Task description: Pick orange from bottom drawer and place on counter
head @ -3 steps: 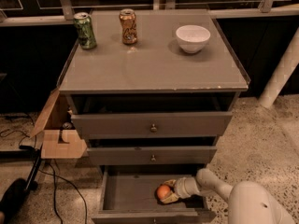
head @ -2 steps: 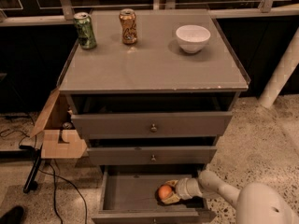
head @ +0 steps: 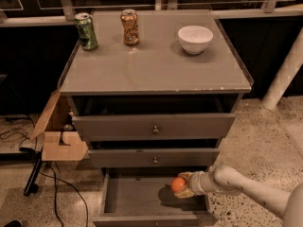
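Note:
The orange (head: 177, 184) sits between the fingers of my gripper (head: 182, 186), which reaches in from the lower right over the right part of the open bottom drawer (head: 137, 195). The gripper is shut on the orange and holds it a little above the drawer floor, with a shadow under it. The white arm (head: 246, 188) runs off to the lower right. The counter (head: 151, 63) is the grey cabinet top above, well above the gripper.
On the counter stand a green can (head: 86, 30) at the back left, an orange-brown can (head: 129, 27) beside it and a white bowl (head: 195, 39) at the back right. The two upper drawers (head: 154, 126) stick out slightly. A cardboard box (head: 59, 136) sits left of the cabinet.
The gripper with the orange has moved slightly up and to the right in the bottom drawer. The cans and the bowl have not moved.

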`<state>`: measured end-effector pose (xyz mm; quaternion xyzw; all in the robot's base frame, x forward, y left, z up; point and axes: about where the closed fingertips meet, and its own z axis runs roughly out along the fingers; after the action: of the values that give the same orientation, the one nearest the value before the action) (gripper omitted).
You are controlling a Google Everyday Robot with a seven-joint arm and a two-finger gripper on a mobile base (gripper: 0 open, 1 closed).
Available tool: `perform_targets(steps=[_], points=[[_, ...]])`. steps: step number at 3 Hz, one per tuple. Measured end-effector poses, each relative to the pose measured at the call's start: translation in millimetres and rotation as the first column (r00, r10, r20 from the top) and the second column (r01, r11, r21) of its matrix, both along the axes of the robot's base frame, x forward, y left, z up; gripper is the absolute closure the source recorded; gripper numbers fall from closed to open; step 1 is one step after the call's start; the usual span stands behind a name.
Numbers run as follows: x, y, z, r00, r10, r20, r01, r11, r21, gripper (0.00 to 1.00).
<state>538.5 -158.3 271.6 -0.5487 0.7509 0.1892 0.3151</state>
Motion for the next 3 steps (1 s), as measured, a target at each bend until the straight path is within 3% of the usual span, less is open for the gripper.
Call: perform_targets(steps=[1,2,3], points=[[-12.2,7.6,35.3,0.9988,0.048,0.007,-0.048,0.999,-0.025,1.0],[-12.2,7.6,35.5,0.9988,0.048,0.007,-0.048,0.999,-0.025,1.0],[-23.3,-1.1,73.0,0.9981,0.061,0.004,-0.061,0.997,-0.046,1.0]])
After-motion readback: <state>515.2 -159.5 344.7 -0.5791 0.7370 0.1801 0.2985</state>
